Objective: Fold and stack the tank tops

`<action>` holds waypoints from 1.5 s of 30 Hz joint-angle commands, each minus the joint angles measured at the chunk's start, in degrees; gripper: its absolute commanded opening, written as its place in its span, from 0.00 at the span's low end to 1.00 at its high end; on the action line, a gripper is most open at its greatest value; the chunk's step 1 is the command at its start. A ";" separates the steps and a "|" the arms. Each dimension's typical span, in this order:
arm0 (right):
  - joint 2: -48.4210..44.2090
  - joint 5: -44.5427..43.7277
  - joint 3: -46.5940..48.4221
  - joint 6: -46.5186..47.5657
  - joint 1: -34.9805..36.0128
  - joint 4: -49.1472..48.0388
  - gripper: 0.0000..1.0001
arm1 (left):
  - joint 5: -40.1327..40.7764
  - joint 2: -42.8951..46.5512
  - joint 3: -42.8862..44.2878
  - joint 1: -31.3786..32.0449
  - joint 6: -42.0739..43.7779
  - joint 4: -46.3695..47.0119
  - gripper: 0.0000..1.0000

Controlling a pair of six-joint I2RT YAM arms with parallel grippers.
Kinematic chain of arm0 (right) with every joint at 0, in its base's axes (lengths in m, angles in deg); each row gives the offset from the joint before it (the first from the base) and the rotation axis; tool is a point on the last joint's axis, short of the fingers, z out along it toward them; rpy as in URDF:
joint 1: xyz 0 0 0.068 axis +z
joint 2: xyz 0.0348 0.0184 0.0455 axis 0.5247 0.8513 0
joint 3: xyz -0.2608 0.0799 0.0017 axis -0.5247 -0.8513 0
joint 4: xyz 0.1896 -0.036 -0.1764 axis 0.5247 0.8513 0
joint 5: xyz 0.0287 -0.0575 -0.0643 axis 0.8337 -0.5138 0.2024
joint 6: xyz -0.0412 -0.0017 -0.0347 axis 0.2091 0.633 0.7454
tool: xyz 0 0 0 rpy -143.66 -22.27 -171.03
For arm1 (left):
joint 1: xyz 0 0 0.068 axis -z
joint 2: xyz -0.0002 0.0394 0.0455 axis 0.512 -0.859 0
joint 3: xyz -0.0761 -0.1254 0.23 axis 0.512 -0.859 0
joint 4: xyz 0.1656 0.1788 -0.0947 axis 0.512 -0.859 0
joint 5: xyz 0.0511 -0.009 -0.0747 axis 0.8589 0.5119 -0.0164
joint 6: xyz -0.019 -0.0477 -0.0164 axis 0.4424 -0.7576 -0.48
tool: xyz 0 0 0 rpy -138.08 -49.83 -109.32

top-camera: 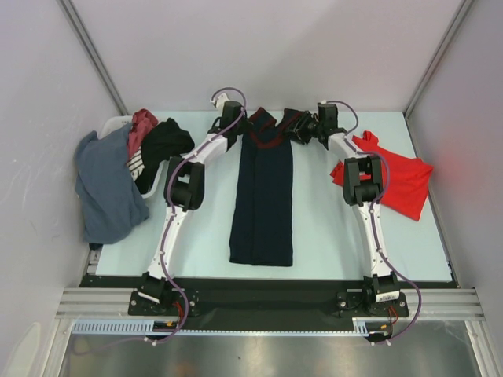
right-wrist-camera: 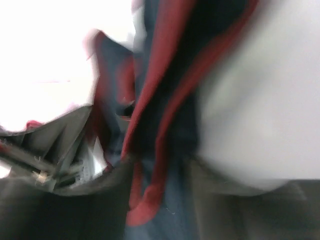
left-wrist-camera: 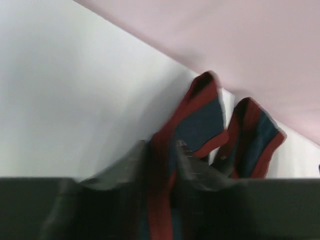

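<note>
The right wrist view is blurred, and the red top [top-camera: 405,188] is partly hidden by the right arm [top-camera: 363,182]. The navy top [top-camera: 262,196], folded into a long strip mid-surface [top-camera: 330,236], has its maroon-trimmed straps next to the left tool [left-wrist-camera: 162,150] and the right tool [right-wrist-camera: 160,165], both opening.

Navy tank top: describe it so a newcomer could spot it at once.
On the pale table, look midway between the two arms: the navy tank top lies as a long narrow strip. The left end effector and right end effector are opening at its far straps. Unlike the bright red tank top at right, it is dark with maroon trim.
</note>
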 commanded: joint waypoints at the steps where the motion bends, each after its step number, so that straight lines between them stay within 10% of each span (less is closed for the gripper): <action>1: 2.49 2.74 3.85 -3.82 0.08 -5.37 0.59 | -0.88 0.65 0.40 -1.05 -2.03 6.10 0.40; 5: -1.19 3.37 -1.22 -2.69 -0.27 -7.05 0.86 | -1.42 4.94 -1.70 -1.05 1.21 4.87 0.89; 9: -10.32 1.43 -12.47 1.87 -0.45 -5.38 0.87 | 0.07 13.73 -13.00 -1.14 5.25 4.52 0.99; 24: -57.52 -18.24 -71.54 14.28 8.86 -4.24 0.84 | 0.70 64.70 -80.41 4.13 1.75 2.59 1.00; 38: -93.02 -38.47 -99.41 2.69 36.02 10.53 0.70 | -2.12 96.44 -109.72 21.53 -1.76 -9.63 0.94; 45: -95.52 -35.40 -105.57 -3.47 43.40 8.34 0.58 | -7.21 106.02 -119.21 23.82 -4.49 -6.30 0.85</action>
